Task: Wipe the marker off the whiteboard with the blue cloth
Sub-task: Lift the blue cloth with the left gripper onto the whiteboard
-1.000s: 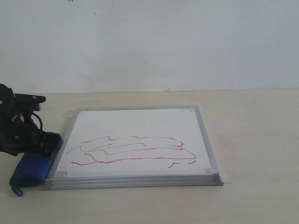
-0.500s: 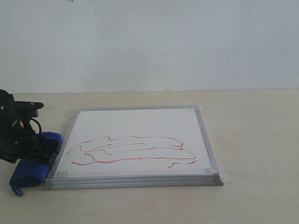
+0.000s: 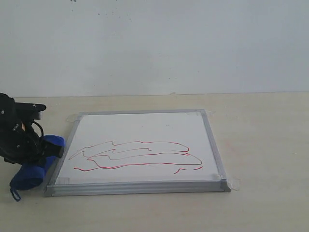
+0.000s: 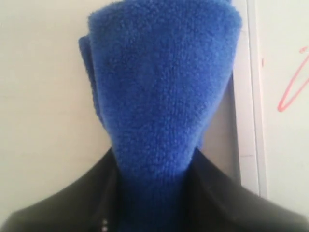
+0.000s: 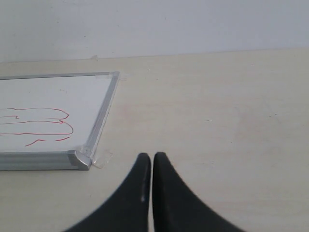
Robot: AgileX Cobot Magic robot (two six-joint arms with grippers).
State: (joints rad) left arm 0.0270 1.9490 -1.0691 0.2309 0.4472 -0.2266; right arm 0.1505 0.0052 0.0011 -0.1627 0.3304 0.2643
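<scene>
I am watching the pale desk (image 3: pixel 260 145) filling the lower half of the exterior view. The whiteboard (image 3: pixel 145 126) is lying flat on it at centre, its silvery frame taped at the corners. The red marker (image 3: pixel 137 154) scribble is running across the board's lower half. The blue cloth (image 3: pixel 29 176) is sitting at lower left, just beside the board's left edge. My left claw (image 3: pixel 42 151) is pinching the blue cloth around its middle. My right claw (image 5: pixel 152 157) is hovering over the desk, jaws pressed together.
</scene>
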